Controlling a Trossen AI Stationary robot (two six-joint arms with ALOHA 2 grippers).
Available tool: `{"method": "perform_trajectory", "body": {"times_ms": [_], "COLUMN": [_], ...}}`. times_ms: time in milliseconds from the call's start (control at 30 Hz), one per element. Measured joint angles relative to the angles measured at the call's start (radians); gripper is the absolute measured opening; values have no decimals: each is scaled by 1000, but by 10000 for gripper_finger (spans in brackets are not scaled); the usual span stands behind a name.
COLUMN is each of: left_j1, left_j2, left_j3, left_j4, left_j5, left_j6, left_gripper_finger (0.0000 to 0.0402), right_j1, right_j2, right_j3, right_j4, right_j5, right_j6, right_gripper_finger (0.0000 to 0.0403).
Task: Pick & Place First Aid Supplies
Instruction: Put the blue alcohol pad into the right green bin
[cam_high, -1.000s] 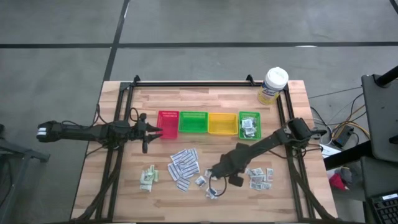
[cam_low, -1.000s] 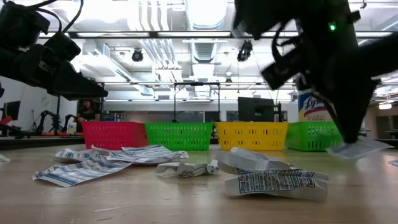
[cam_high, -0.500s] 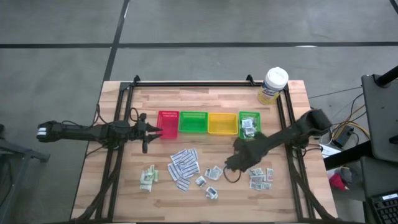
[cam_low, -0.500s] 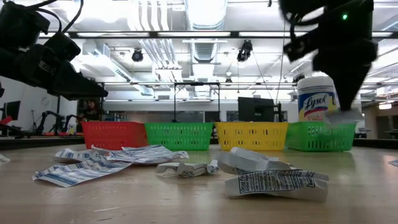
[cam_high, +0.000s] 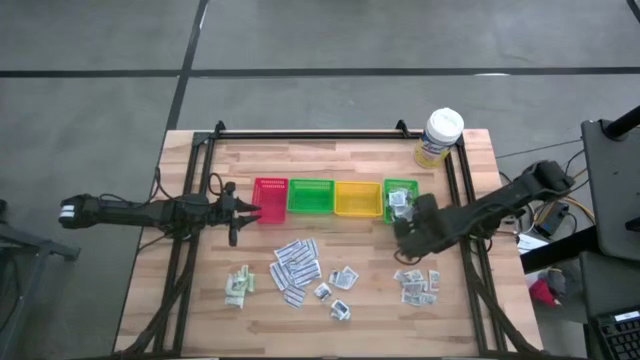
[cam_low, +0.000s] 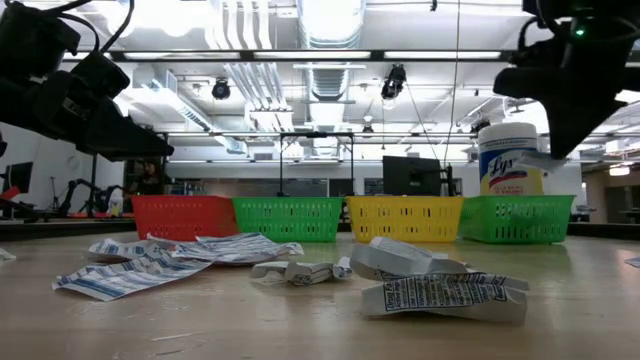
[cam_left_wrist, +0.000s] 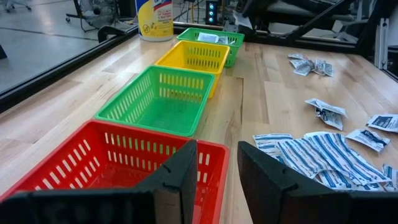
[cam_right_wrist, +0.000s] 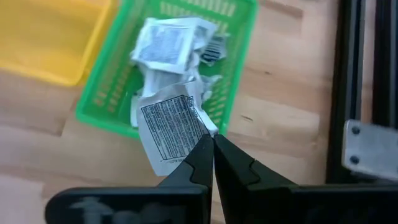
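Observation:
First aid supplies lie on the wooden table: long white printed strips, pale green-white sachets, small squares and more packets. Four trays stand in a row: red, green, yellow and a right green tray with packets in it. My right gripper hangs over that tray's near rim, shut on a grey-white printed packet. My left gripper waits open beside the red tray, with nothing between its fingers. My right gripper pinches the packet by one corner between its two fingertips. The fingers come from above, slanting down. The packet is lifted clear of the table and juts out from the fingertips above the right green tray's near rim.
A white-lidded, yellow-labelled tub stands at the far right corner. Black frame rails run along the table's sides and far edge. Bare wood lies between the tray row and the scattered packets.
My right gripper has risen from the packets at the table's near middle and gone toward the far right, rolling its wrist, and it stays shut on the packet. The packet, then near the tabletop, now hangs over the right green tray's near rim.

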Motion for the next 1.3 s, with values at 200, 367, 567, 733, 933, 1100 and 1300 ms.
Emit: {"method": "perform_trajectory", "body": {"times_ms": [200,367,567,733,933,1100,1300], "left_j1": [0,0,0,0,0,0,0], "left_j2": [0,0,0,0,0,0,0], "left_j3": [0,0,0,0,0,0,0], "left_j4": [1,1,1,1,2,2,2], "left_j5": [0,0,0,0,0,0,0], "left_j6": [-1,-1,-2,-2,-2,-3,-3], "left_gripper_finger": [113,113,113,113,113,113,113], "right_j1": [-4,-30,-96,-164,-238,-294,-352], "right_j2": [-49,-63,-64,-64,-47,-16,7], "right_j3": [-48,-42,1,20,18,18,16], "right_j4": [23,50,65,85,165,172,176], "right_j5": [0,-1,-2,-5,-13,-67,-108], "right_j6": [179,208,140,80,-25,-84,-136], "right_gripper_finger": [8,8,8,8,8,8,8]}}
